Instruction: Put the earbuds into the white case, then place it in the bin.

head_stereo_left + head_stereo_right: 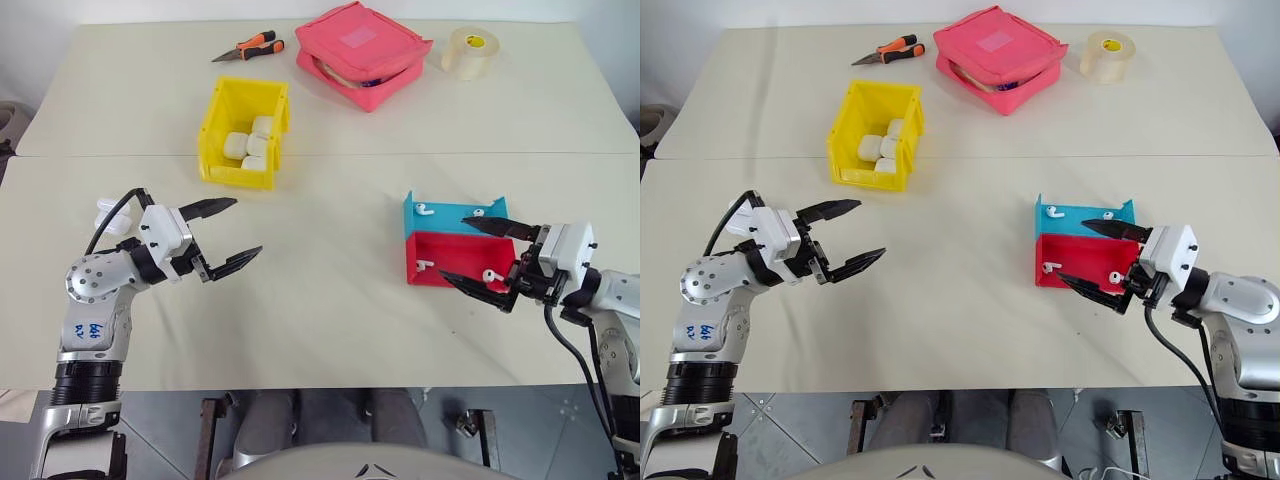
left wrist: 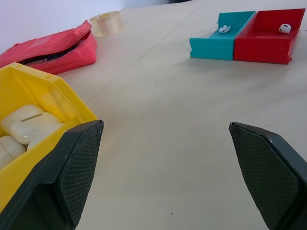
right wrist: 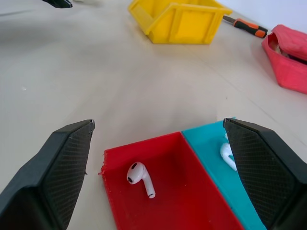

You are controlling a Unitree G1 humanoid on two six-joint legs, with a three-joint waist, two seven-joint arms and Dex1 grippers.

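Earbuds lie in two small trays at the right: two in the blue tray [image 1: 447, 222], one of them an earbud [image 1: 424, 209], and two in the red tray [image 1: 455, 255], including an earbud [image 3: 139, 176]. My right gripper [image 1: 452, 248] hovers open at the trays' near right side, its fingers spanning both. The yellow bin [image 1: 238, 176] stands at the middle left with several white cases [image 1: 250, 145] inside. My left gripper [image 1: 248, 226] is open and empty below the bin. A small white case [image 1: 110, 214] lies just beyond my left wrist, partly hidden by the cable.
Along the far edge of the table lie orange-handled pliers [image 1: 250, 47], a pink zip pouch [image 1: 362, 52] and a roll of tape [image 1: 470, 50]. Bare tabletop stretches between the bin and the two trays.
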